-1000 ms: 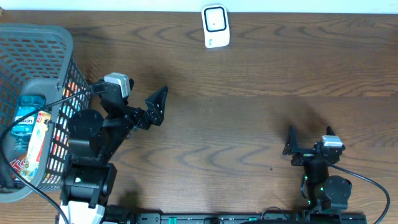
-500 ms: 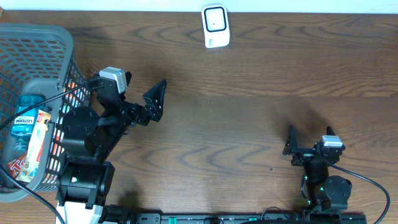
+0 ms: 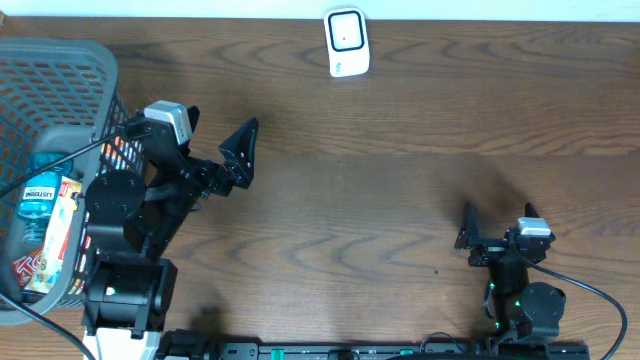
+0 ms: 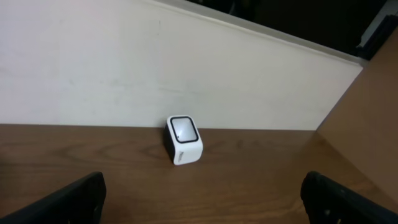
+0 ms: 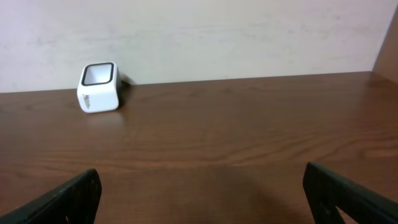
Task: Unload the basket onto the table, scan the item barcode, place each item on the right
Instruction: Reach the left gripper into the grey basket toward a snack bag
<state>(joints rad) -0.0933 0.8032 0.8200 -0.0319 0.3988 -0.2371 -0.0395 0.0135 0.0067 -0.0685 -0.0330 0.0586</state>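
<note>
Left gripper [image 3: 236,160] hangs with jaws spread wide and empty over bare wood, just right of the grey mesh basket [image 3: 70,55], seen from overhead. A blue bottle [image 3: 40,188] lies in the basket beside a packet [image 3: 55,235], its long axis running roughly near to far. The white scanner [image 3: 347,42] sits at the table's [image 3: 400,200] far edge, its long axis also near to far and its dark window at the far end. Right gripper [image 3: 498,222], likewise parted and empty, sits at the near right, with open tabletop between the arms.

From the left wrist, the scanner [image 4: 183,140] stands against the pale wall [image 4: 93,62], window tilted upward.

From the right wrist, it [image 5: 99,87] stands far left, with clear wood ahead.
</note>
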